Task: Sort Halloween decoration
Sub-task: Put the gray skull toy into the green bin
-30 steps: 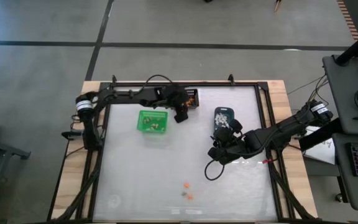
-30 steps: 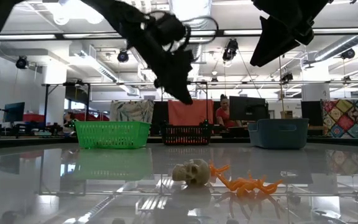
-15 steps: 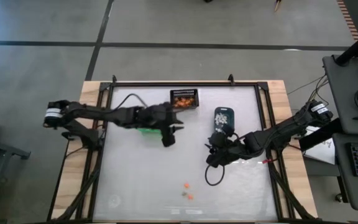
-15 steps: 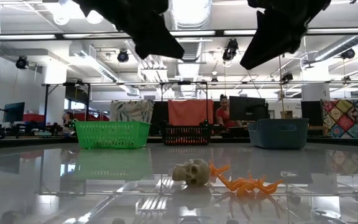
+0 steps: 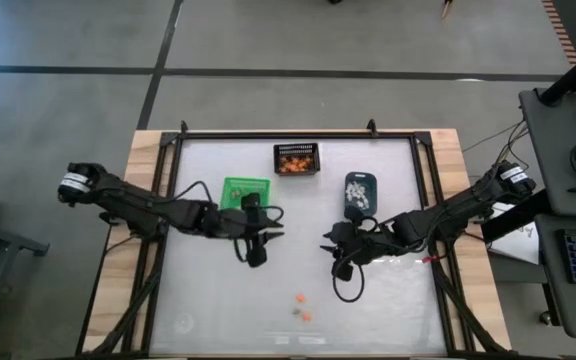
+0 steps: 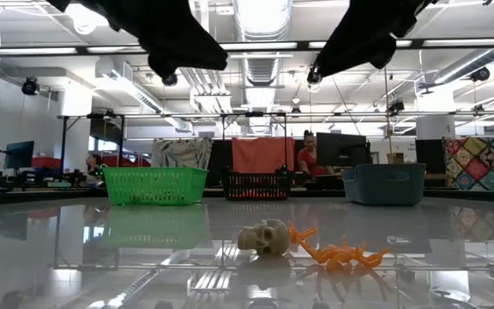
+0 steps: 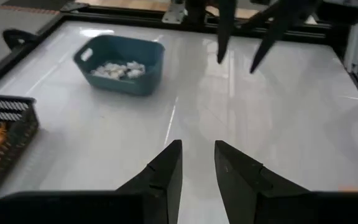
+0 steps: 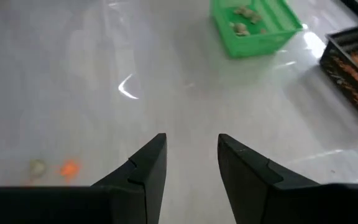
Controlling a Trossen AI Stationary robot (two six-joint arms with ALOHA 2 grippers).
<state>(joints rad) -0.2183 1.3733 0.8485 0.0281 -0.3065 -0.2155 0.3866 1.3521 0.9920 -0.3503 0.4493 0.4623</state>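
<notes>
Left gripper [image 5: 254, 255] now nearer mid-table, right gripper [image 5: 335, 262] likewise, both part-open, empty; skull trinket [image 6: 263, 237] untouched.

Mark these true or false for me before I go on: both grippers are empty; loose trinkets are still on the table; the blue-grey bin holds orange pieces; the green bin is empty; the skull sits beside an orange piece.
1. Both grippers are empty. True: the left gripper and the right gripper stand open with nothing between the fingers.
2. Loose trinkets lie on the table. True: a skull and orange trinkets lie outside the bins.
3. The blue-grey bin holds orange pieces. False: it holds white ones; the orange ones are in the black mesh bin.
4. The green bin is empty. False: a few tan pieces lie in it.
5. The skull sits beside an orange piece. True.
</notes>
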